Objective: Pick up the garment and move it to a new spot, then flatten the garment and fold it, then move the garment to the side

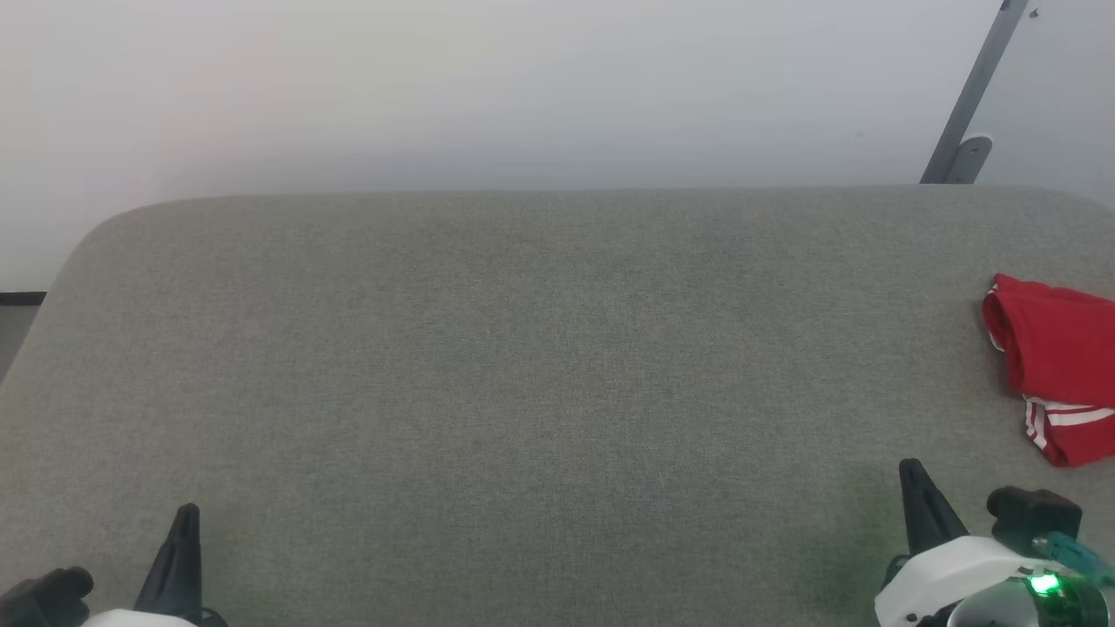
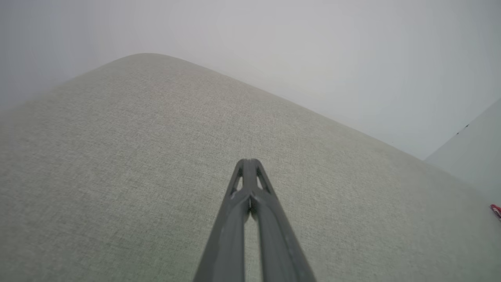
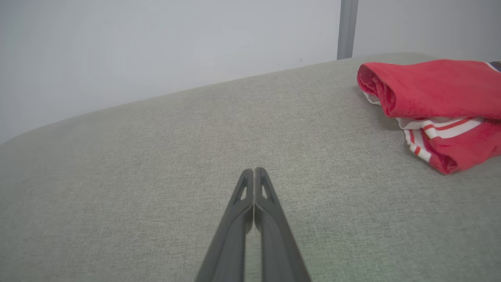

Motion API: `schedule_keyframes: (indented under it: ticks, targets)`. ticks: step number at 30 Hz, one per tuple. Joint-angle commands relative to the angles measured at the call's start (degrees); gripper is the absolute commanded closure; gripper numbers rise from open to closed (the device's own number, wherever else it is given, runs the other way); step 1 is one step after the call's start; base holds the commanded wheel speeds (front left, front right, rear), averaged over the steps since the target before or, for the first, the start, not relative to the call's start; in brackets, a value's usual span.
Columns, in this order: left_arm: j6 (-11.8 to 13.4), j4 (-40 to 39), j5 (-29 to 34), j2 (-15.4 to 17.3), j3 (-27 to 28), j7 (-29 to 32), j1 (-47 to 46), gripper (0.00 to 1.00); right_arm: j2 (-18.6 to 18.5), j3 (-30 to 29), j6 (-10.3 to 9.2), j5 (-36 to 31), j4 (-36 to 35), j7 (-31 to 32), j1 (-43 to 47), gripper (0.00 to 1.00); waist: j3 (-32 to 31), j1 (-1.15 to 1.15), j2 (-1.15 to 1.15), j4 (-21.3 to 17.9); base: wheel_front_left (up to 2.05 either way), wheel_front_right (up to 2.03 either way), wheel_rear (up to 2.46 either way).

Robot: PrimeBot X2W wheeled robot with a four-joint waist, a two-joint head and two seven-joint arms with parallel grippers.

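Note:
The garment (image 1: pixel 1058 366) lies folded in a red bundle at the far right edge of the grey padded table (image 1: pixel 523 366), with red-white striped trim showing along its near side. The right wrist view has the garment (image 3: pixel 434 102) at its upper right, well apart from the fingers; its print is hidden. My right gripper (image 1: pixel 911 475) sits at the lower right, shut and empty, its tips (image 3: pixel 254 171) pressed together. At the lower left my left gripper (image 1: pixel 187 514) is shut too, fingertips (image 2: pixel 248 161) touching over bare fabric. A red sliver of the garment (image 2: pixel 496 210) shows at that view's right edge.
A pale wall rises behind the table. A grey metal bar (image 1: pixel 971 96) leans against it at the back right, seen as a post (image 3: pixel 346 27) in the right wrist view. The table's left corner is rounded, with dark floor (image 1: pixel 17 300) beyond it.

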Motion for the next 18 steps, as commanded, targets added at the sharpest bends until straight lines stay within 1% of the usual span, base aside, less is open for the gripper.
schedule_keyframes:
  ticks: [1, 18]
  targets:
    - [0.0, -1.1, -2.0, 0.4, 0.6, 0.6, -1.7, 1.00, -0.1, 0.0, 0.00, 3.1, -1.3, 0.4, -1.6, 1.00, 0.0, 0.00, 0.00, 0.0, 0.00, 0.00, 0.00]
    - [0.0, -1.8, -13.9, -3.0, 1.0, 4.8, -3.8, 1.00, 0.0, 0.7, 0.00, 20.7, -3.3, 3.3, -1.8, 1.00, 0.0, 0.00, 0.00, -0.1, 0.00, 0.00, 0.00]
